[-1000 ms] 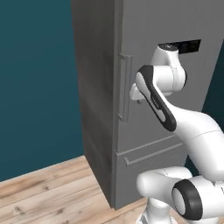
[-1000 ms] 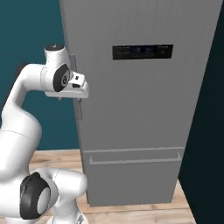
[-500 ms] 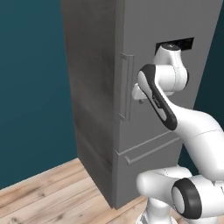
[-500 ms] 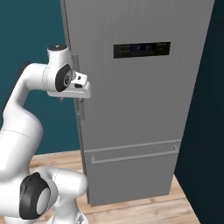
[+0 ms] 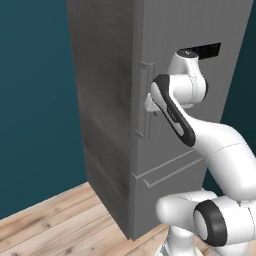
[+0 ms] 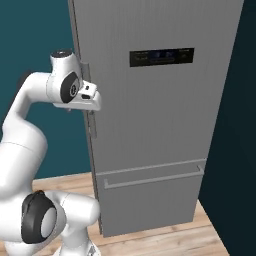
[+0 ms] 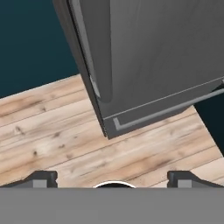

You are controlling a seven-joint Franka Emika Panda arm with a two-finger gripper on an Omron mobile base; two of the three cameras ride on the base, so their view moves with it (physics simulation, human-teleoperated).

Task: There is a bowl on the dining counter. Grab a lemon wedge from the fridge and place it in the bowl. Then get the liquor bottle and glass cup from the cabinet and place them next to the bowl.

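Fridge-opening step it looks like: the claw [image 7: 112,177] is spread wide, nothing gripped, so the handle [image 5: 144,100] on the fridge [image 6: 150,100] probably gets grabbed next.

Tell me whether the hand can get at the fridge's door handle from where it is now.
Probably yes. The hand is open and sits right beside the vertical bar handle on the closed fridge, with nothing between them. Whether it is already touching the bar, I cannot tell.
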